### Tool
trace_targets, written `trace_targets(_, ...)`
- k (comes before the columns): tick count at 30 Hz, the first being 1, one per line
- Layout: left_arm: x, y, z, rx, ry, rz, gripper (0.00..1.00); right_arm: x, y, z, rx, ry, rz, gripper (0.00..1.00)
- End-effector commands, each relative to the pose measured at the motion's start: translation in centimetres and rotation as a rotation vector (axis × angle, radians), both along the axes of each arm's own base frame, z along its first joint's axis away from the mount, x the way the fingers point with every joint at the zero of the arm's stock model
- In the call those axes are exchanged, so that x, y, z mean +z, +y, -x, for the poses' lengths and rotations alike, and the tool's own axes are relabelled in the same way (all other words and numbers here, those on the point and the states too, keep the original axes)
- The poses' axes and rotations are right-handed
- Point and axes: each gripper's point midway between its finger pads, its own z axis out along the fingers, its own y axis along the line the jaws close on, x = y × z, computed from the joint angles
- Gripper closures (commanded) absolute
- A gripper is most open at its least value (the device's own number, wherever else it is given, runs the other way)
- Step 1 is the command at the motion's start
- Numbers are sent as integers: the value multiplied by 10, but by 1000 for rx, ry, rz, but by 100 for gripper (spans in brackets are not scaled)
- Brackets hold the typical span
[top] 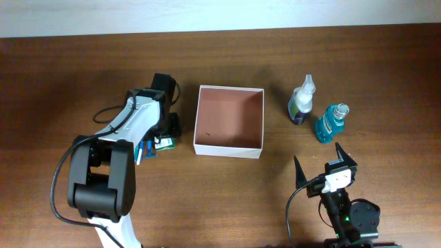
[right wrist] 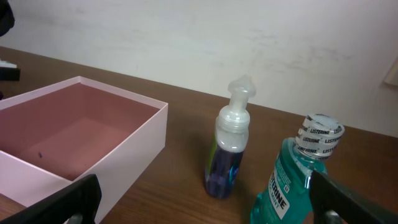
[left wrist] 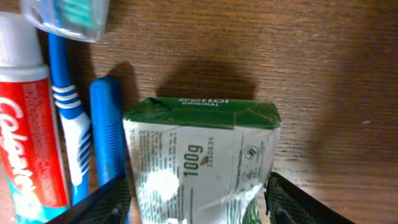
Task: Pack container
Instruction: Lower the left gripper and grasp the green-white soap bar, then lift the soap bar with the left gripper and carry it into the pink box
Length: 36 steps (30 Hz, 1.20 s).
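At the left of the overhead view, our left arm reaches up from its base and bends its wrist down over a cluster of toiletries. The left gripper (left wrist: 198,186) is spread, one jaw close against each side of the crinkled green-and-white soap packet (left wrist: 199,149), which lies flat on the wood beside a red-and-white toothpaste tube (left wrist: 25,130) and a blue toothbrush (left wrist: 65,124). We judge packing is barely begun, with this first pick still under way. Next we need to close squarely on the packet, lift, then carry it right. The square white-walled container (top: 228,148) sits centre frame, its pinkish-brown inside bare. Right of it stand a clear pump bottle of purple liquid (top: 301,105) and a teal mouthwash bottle (top: 329,124). At lower right, the right gripper (top: 320,162) is held nearly level above the table and splayed wide, aimed at them and holding nothing.
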Motion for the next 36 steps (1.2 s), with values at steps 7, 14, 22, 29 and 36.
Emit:
trace_targets(7, -3, 2, 7, -2, 2, -4, 41, -2, -2, 0, -10, 2, -4, 2)
trace_targets(14, -3, 2, 7, -2, 4, -5, 55, -2, -2, 0, -10, 2, -4, 2)
trace_targets(22, 15, 1, 2, -6, -18, -1, 57, -2, -2, 0, -10, 2, -4, 2)
trace_targets(29, 45, 0, -4, -8, -98, 16, 57, -2, -2, 0, -10, 2, -4, 2)
trace_targets(36, 82, -3, -5, -10, -184, 47, 57, -2, -2, 0, -10, 2, -4, 2)
